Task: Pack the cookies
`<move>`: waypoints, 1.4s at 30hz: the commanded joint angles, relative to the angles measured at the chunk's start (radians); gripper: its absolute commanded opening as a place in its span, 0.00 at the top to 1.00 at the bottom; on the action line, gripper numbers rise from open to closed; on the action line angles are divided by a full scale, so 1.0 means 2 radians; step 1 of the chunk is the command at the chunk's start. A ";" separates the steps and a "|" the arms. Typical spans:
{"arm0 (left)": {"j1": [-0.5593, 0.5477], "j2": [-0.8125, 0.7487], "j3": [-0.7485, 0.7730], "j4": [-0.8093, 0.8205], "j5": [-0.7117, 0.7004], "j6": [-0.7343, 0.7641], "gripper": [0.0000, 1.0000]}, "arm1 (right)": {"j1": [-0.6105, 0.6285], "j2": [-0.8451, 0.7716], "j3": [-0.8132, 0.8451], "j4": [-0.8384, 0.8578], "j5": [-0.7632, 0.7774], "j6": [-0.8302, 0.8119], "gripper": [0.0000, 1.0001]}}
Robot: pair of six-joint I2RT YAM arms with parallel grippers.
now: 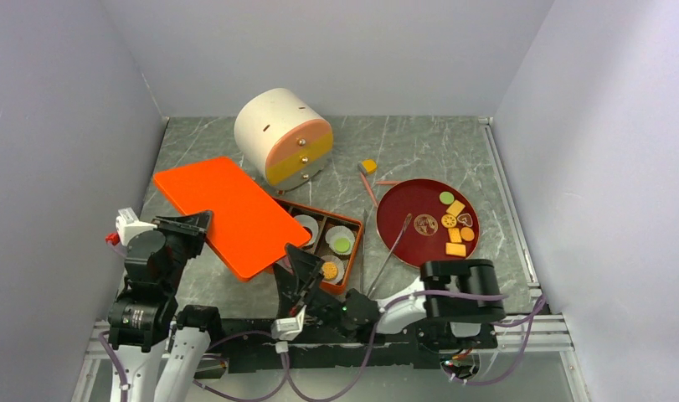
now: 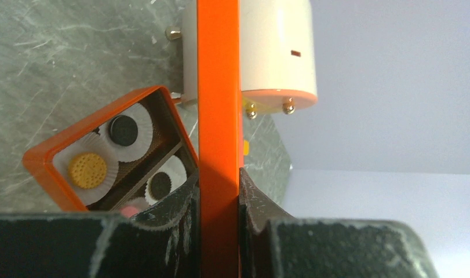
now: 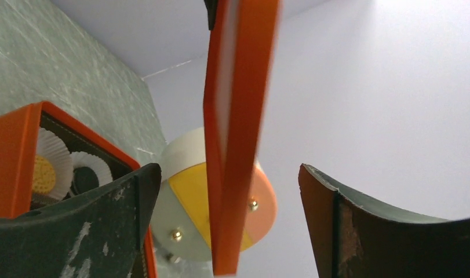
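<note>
Over one side of the box, the orange lid is clamped at one end by the left pincer alone, the right pincer standing apart around its other edge, so a tilt or slip is risked, with most cookies lying unpacked on the red plate.

You are looking down on a grey-green marbled tabletop across the middle of the frame. Plain pale lavender panels box it in: the left wall, the back wall along the top, and the right wall. A metal rail lines the tabletop's right edge. The light is soft and even.
</note>
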 commanded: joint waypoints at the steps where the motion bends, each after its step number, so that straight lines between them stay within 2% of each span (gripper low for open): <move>1: -0.001 -0.021 -0.011 0.067 -0.026 -0.038 0.95 | 0.017 -0.062 -0.035 0.147 0.067 0.067 0.01; 5: -0.001 -0.046 -0.038 0.094 -0.027 -0.055 0.95 | 0.029 -0.114 -0.069 0.101 0.106 0.147 0.00; 9: -0.001 -0.057 -0.059 0.109 -0.014 -0.051 0.95 | 0.032 -0.188 -0.088 -0.005 0.132 0.281 0.00; 16: -0.002 -0.087 -0.102 0.147 0.000 -0.058 0.95 | 0.009 -0.314 -0.088 -0.227 0.128 0.587 0.00; 24: -0.003 -0.105 -0.136 0.177 0.016 -0.075 0.95 | -0.049 -0.378 -0.096 -0.318 0.115 0.927 0.00; 28: -0.004 -0.107 -0.149 0.198 0.030 -0.083 0.95 | -0.078 -0.378 -0.111 -0.332 0.114 1.089 0.00; 31: -0.006 -0.112 -0.161 0.211 0.037 -0.095 0.95 | -0.087 -0.361 -0.122 -0.322 0.112 1.167 0.01; 36: -0.007 -0.117 -0.180 0.228 0.052 -0.114 0.95 | -0.108 -0.319 -0.127 -0.284 0.095 1.244 0.04; 42: -0.008 -0.121 -0.186 0.227 0.056 -0.118 0.95 | -0.150 -0.251 -0.118 -0.206 0.008 1.296 0.12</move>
